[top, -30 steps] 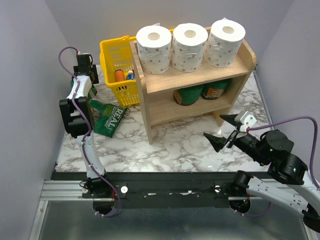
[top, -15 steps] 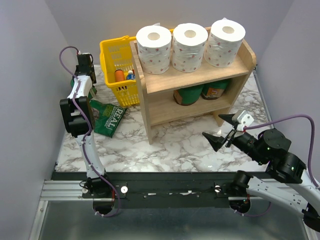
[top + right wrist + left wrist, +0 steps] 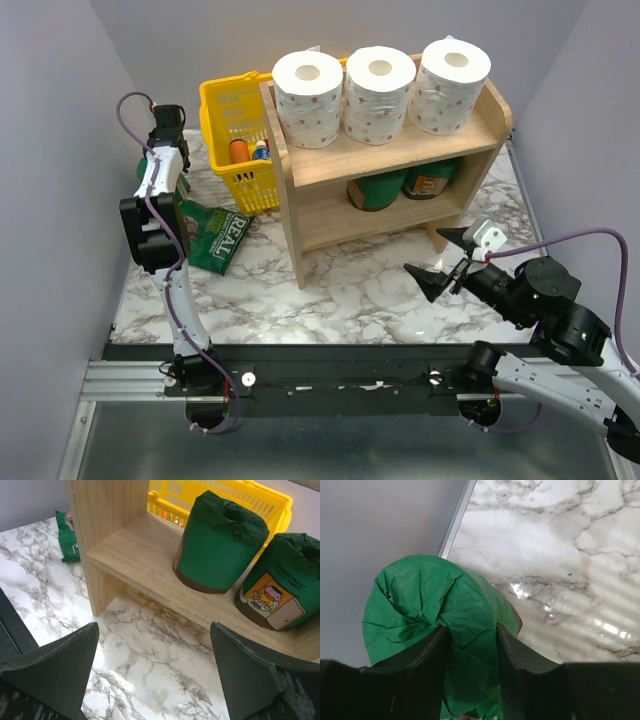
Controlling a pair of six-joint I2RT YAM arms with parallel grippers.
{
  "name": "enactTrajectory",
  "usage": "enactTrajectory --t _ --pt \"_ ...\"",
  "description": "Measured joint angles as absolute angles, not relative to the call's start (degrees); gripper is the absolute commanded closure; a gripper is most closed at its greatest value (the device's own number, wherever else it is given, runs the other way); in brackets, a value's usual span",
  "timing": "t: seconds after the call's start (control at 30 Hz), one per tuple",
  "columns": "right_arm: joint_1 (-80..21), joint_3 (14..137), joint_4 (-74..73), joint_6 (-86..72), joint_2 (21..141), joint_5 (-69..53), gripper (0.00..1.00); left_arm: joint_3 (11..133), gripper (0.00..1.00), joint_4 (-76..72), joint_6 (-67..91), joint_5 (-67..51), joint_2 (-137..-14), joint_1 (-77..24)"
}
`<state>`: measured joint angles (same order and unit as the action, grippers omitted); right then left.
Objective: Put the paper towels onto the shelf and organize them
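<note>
paper towels, six rolls, with a wooden shelf (image 3: 400,152)
top tier: three white rolls (image 3: 380,82) with pink dots, upright, side by side, touching
lower tier: two green rolls (image 3: 217,542), upright, close together towards the right; bare board shows to their left
sixth roll: the last green roll (image 3: 432,600), off the shelf, at the far left by the wall; hidden in the top view; cannot tell whether it rests on the marble table (image 3: 560,555) or hangs above it
left claw (image 3: 470,637): closed on the last green roll, fingers pinching the crumpled wrap at its end
right claw (image 3: 154,630): spread wide, empty, in front of the shelf
also present: yellow basket (image 3: 225,110), flat green bag (image 3: 215,235)
handling, by judgement: light, soft, springy; the wrap looks thin and slick and may slip or tear if carried by the gathered end alone; a gentle hold across the round body seems safer; it should stand steady on its flat end in the lower-tier gap
</note>
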<state>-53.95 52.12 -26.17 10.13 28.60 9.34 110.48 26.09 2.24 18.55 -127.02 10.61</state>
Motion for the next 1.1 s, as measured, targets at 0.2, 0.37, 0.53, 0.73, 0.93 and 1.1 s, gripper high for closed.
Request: enactTrajectory --t 0.2,0.37,0.53,0.73,0.93,1.1 --pt "-53.95 52.84 -26.3 9.89 29.1 9.23 0.0 114.83 0.66 32.91 4.78 21.52 -126.37 10.61" --pt "-53.95 55.33 -26.3 9.06 29.12 8.43 0.0 113.03 0.66 37.43 8.71 22.33 -119.9 10.61" --pt "-53.95 56.01 -26.41 8.23 28.62 8.25 0.0 105.47 0.67 40.69 11.07 20.99 -108.29 10.33" --pt "-53.95 56.6 -26.79 6.04 27.49 6.94 0.0 91.46 0.67 43.24 11.88 19.38 -94.3 6.42" --pt "-53.95 56.82 -27.14 4.29 25.39 5.63 0.0 76.77 0.67 45.45 14.39 13.52 -80.2 -0.6" --pt "-53.95 56.14 -27.75 2.33 23.0 5.5 0.0 68.6 0.68 47.86 18.28 9.54 -69.34 -9.23"
